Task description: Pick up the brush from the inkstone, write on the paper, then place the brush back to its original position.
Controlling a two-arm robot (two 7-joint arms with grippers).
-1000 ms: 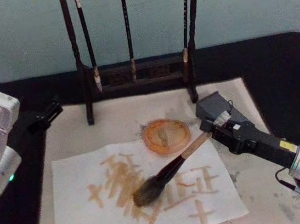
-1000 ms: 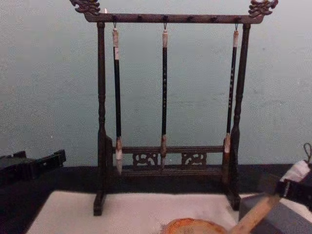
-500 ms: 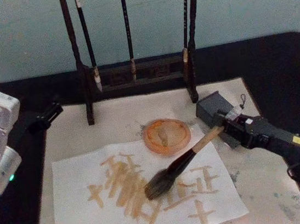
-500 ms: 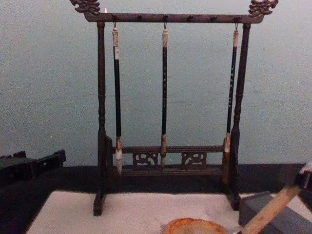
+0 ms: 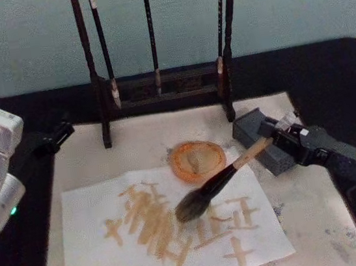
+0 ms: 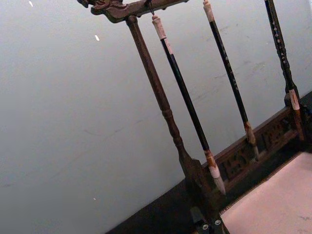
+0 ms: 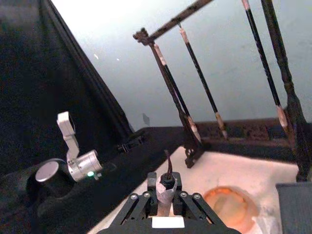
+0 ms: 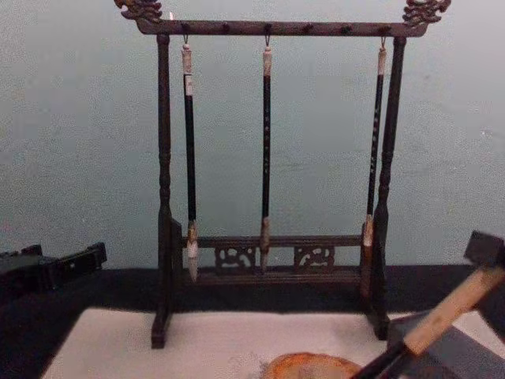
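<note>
**The writing is looking nearly finished; the brush is not yet back in its place.**

The right gripper (image 5: 277,138) is reaching in from the lower right of the head view, its jaws clamped on the white end of the thick, pale-handled brush with bushy grey-brown bristles (image 5: 220,181). The bristles are hanging over the middle of the wide off-white paper sheet (image 5: 90,262), just below the round orange dish (image 5: 198,158); whether they are touching I cannot tell. Tan strokes are covering much of the sheet, so pickup and most writing seem done. Returning the brush, likely to the dark grey block (image 5: 251,126) at centre right, is what I judge is left. The left gripper (image 5: 57,134) is sitting parked at middle left.
</note>
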